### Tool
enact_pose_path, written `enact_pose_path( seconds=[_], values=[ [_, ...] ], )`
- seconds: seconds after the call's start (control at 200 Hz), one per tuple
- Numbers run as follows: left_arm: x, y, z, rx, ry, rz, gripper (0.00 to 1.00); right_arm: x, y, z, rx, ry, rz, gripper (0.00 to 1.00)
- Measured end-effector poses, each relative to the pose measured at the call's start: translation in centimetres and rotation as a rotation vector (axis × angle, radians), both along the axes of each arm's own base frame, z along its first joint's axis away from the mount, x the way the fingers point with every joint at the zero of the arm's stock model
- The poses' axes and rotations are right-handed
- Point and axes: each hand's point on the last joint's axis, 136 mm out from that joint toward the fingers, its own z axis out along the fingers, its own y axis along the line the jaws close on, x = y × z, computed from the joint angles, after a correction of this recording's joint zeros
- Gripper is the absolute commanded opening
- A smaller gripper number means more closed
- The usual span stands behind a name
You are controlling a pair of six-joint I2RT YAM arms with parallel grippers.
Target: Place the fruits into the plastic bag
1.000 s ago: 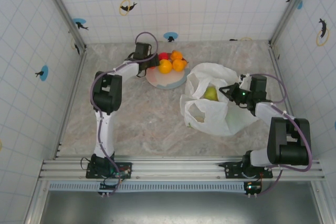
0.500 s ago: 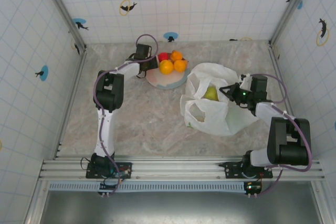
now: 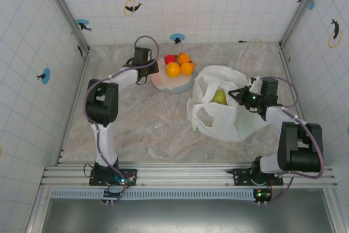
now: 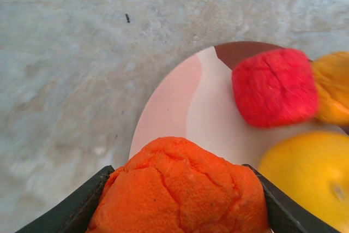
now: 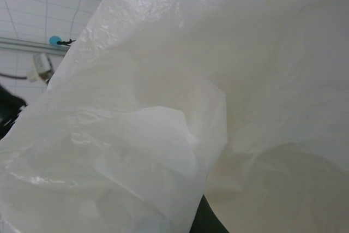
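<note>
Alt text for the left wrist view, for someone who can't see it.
An orange fruit fills the gap between the dark fingers of the left gripper. Beyond it, a pale pink plate on a marbled table holds a red fruit, a yellow fruit and another orange.

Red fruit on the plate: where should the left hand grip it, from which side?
Probably top-down over the red fruit, fingers on its near and far faces as the left wrist view shows them: both border bare plate. It looks blocky, so those faces are fairly flat. An orange piece touches its right side, leaving no finger room there.
</note>
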Motion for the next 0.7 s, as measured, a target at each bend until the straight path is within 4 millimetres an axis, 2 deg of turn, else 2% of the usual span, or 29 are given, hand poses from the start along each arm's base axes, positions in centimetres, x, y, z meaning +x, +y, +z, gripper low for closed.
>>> enact_pose_path(
  seconds=[0.09,0.15,0.215,0.285,0.46,0.555,0.696],
  values=[
    [-3.8,0.3,2.1,-0.052,-0.034,-0.020,0.53,0.0,0.0,0.0,0.000,-0.001,0.000,0.00],
    [-6.1,0.3,2.6,-0.083,-0.045,-0.034,0.53,0.0,0.0,0.0,0.001,-0.001,0.000,0.00],
    [-9.0,-0.7,2.7,-0.119,-0.048,-0.071,0.53,0.0,0.0,0.0,0.002,0.001,-0.001,0.00],
    [-12.3,-2.7,2.3,-0.142,-0.034,-0.140,0.53,0.0,0.0,0.0,0.002,0.001,-0.001,0.00],
    [-20.8,-10.3,1.1,-0.180,0.017,-0.398,0.53,0.0,0.0,0.2,0.003,-0.002,-0.004,0.00],
    [-23.7,-12.9,1.1,-0.194,0.025,-0.493,0.53,0.0,0.0,0.5,0.002,-0.011,-0.006,0.00],
    [-25.9,-15.6,1.2,-0.211,0.024,-0.575,0.53,0.0,0.0,0.7,0.004,-0.013,-0.007,0.00]
  ],
)
